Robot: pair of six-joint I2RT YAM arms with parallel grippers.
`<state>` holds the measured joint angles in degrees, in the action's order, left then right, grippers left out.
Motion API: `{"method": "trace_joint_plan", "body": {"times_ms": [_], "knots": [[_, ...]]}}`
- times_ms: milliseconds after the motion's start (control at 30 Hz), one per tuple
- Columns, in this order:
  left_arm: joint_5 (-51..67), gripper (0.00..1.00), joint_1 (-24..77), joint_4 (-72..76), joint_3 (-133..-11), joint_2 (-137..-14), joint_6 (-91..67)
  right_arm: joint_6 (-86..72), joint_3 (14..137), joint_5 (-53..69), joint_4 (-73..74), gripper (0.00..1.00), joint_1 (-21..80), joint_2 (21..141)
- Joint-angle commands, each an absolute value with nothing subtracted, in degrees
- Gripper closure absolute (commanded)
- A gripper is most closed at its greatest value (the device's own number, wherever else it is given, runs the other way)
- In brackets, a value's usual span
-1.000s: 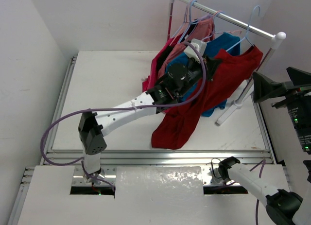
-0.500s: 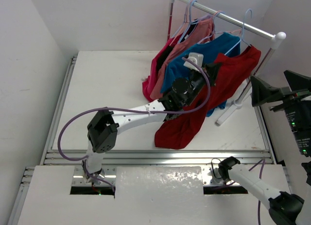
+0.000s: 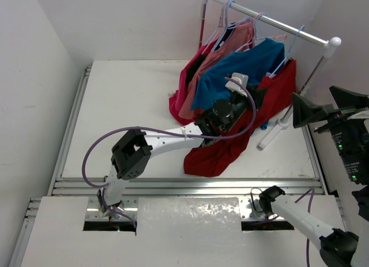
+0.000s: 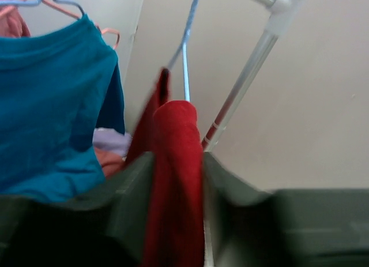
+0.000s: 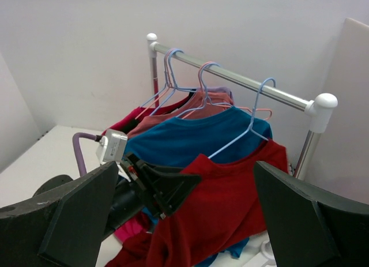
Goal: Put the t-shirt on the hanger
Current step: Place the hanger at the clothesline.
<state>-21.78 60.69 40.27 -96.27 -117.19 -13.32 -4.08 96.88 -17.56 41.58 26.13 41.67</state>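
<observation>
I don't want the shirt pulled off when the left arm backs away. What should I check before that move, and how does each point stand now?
1. Hook of the hanger over the rail: ok.
2. Both shoulders of the t-shirt on the hanger: cannot tell. One shoulder shows on it, the other is hidden behind the left gripper.
3. Left gripper free of cloth: not ok. A fold of the t-shirt lies between its fingers.
4. Right gripper open and apart from the rail: ok.
5. T-shirt hanging free: not ok. Its lower part lies bunched on the table.
</observation>
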Motion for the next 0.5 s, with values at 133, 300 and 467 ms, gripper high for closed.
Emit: {"method": "trace_joint_plan", "body": {"times_ms": [133, 300, 467], "knots": [[-15.9, 0.52, 60.3, 19.6, -109.4, -120.0, -14.0, -4.3, 93.1, -18.6, 40.4, 0.01, 26.8, 43.6], [-13.6, 0.27, 59.9, 10.5, -117.5, -122.1, -12.3, -5.8, 90.5, -17.1, 40.3, 0.01, 26.8, 43.9], [-15.5, 0.02, 59.9, 1.2, -114.4, -115.2, -11.2, -6.1, 88.0, -18.9, 41.5, 0.01, 26.8, 44.6]]}}
